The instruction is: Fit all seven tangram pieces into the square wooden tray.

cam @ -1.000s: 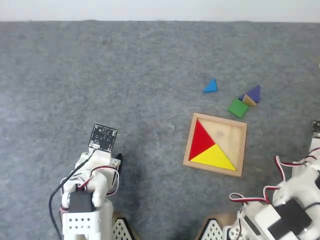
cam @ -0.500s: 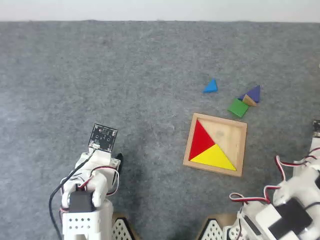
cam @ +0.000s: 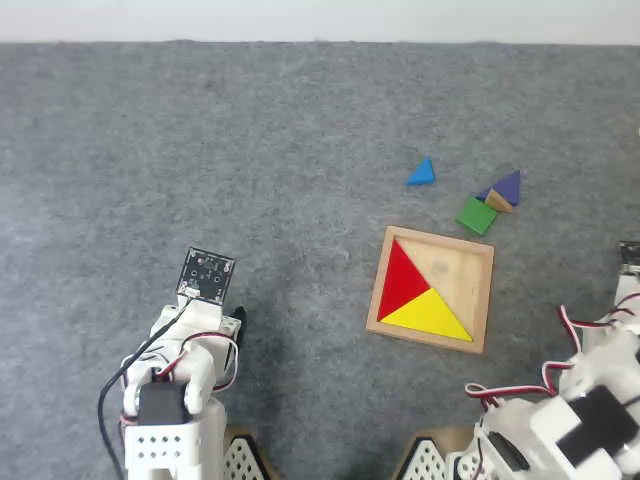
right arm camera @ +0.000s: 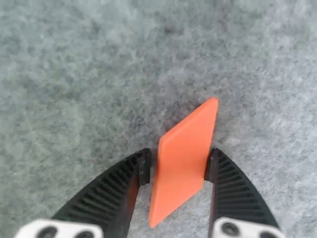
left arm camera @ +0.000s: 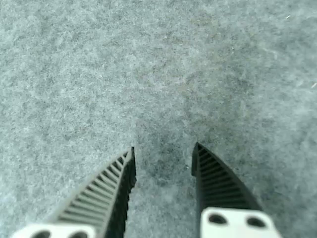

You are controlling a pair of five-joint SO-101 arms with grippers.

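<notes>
The square wooden tray (cam: 478,262) lies right of centre and holds a red triangle (cam: 402,280) and a yellow triangle (cam: 428,315). Beyond it on the carpet lie a blue triangle (cam: 421,173), a green square (cam: 476,215), a purple triangle (cam: 508,186) and a small tan triangle (cam: 498,201). My right gripper (right arm camera: 178,157) is part open around an orange parallelogram (right arm camera: 183,158), one finger on each long side, just above the carpet. My left gripper (left arm camera: 163,153) stands open over bare carpet.
Grey carpet covers the whole table. The left arm (cam: 185,375) sits at the near left, the right arm (cam: 580,425) at the near right corner. A pale wall edge runs along the far side.
The right arm's body has shifted slightly toward the near right corner in the high view. The left arm and the loose pieces have not moved.
</notes>
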